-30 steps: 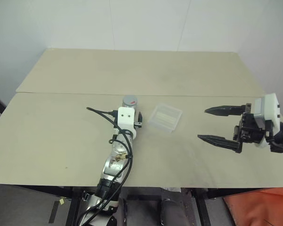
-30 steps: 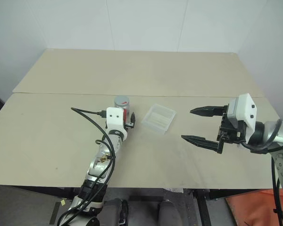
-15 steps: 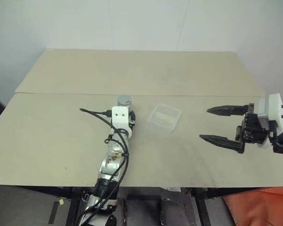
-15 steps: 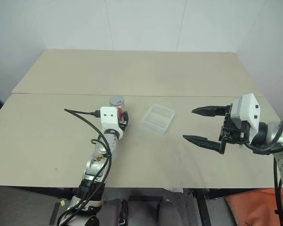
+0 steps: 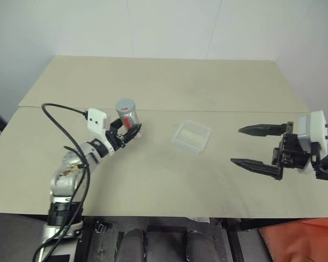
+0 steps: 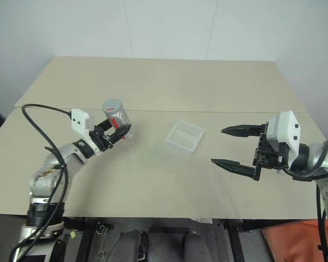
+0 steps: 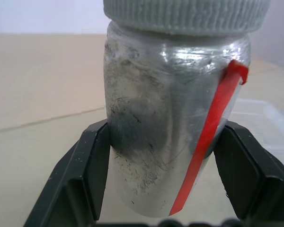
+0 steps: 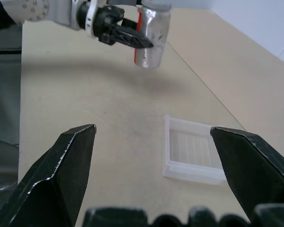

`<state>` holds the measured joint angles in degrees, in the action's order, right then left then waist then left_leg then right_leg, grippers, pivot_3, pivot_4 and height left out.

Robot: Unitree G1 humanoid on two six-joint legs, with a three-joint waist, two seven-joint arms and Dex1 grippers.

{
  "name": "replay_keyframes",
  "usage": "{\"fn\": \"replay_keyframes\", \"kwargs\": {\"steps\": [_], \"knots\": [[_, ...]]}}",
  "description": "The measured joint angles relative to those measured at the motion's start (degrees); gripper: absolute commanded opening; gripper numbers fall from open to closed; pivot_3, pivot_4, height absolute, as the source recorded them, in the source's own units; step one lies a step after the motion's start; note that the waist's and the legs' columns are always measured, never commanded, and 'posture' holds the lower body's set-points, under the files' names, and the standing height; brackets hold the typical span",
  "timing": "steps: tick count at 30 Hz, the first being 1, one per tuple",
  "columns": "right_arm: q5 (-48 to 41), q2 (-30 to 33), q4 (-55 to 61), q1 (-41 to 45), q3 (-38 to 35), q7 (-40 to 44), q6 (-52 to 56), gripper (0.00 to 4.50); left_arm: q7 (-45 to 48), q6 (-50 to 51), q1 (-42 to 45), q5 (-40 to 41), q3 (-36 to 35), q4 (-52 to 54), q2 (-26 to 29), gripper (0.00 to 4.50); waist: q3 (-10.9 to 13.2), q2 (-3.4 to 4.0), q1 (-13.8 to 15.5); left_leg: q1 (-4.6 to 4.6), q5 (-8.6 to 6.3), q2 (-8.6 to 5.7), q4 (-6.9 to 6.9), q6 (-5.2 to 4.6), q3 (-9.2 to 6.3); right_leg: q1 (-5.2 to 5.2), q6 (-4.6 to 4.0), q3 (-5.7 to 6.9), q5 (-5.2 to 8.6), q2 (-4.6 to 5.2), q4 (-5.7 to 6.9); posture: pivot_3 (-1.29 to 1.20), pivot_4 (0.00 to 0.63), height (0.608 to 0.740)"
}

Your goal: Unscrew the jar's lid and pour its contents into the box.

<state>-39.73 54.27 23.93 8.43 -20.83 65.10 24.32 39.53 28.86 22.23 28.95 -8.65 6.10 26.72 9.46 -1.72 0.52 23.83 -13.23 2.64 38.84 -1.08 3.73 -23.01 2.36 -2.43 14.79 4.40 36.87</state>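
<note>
The left gripper (image 5: pixel 130 132) has swung toward frame left. It has lifted the jar (image 5: pixel 127 114) off the surface (image 5: pixel 169 174).

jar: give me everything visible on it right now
The jar is a small silver-grey cylinder, metallic-looking and scuffed, with dark smudges and a red stripe down its side. Its ribbed grey lid is on. The left gripper is shut on the lower body, one black finger on each side. The jar is lifted clear of the table, roughly upright with a slight tilt, to the left of the clear box. Its contents cannot be seen.
</note>
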Motion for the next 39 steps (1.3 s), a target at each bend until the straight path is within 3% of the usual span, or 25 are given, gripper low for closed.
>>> {"fn": "replay_keyframes", "kwargs": {"steps": [6,12,25,39], "knots": [[-0.72,-1.74,0.15,1.71,0.67,-0.44,0.0,4.5,11.88,1.08,0.31,2.74,0.54,-1.36,7.68,2.95,0.0,0.0,-0.14,-0.01,0.0,0.02,-0.01,0.0,0.11,-0.02,0.0,-0.01,0.0,-0.02,0.0,0.0,0.15,0.74],[-0.85,-5.54,-0.45,11.73,7.52,-4.27,0.38,4.5,27.8,-1.08,4.27,4.45,1.29,-3.67,14.44,2.95,0.01,0.0,-1.06,0.0,0.0,0.07,-0.03,0.0,0.2,-0.05,-0.01,-0.01,0.0,-0.03,-0.02,0.0,0.15,0.74],[-3.69,-15.24,-2.74,33.23,19.4,-13.02,12.92,4.5,38.74,-3.28,11.45,3.89,8.09,-9.67,12.18,2.95,0.01,0.01,-1.17,0.15,0.0,0.09,0.01,-0.01,0.23,-0.19,-0.01,0.0,0.0,-0.04,0.06,0.0,0.15,0.74],[0.18,-27.21,-2.18,40.56,29.24,-29.26,24.88,4.5,43.26,-7.43,18.32,0.09,11.28,-18.31,9.22,2.95,0.0,0.02,-1.21,0.87,0.04,0.08,0.16,0.01,0.24,-1.03,-0.03,0.0,-0.01,-0.03,0.32,0.0,0.15,0.74]]}}
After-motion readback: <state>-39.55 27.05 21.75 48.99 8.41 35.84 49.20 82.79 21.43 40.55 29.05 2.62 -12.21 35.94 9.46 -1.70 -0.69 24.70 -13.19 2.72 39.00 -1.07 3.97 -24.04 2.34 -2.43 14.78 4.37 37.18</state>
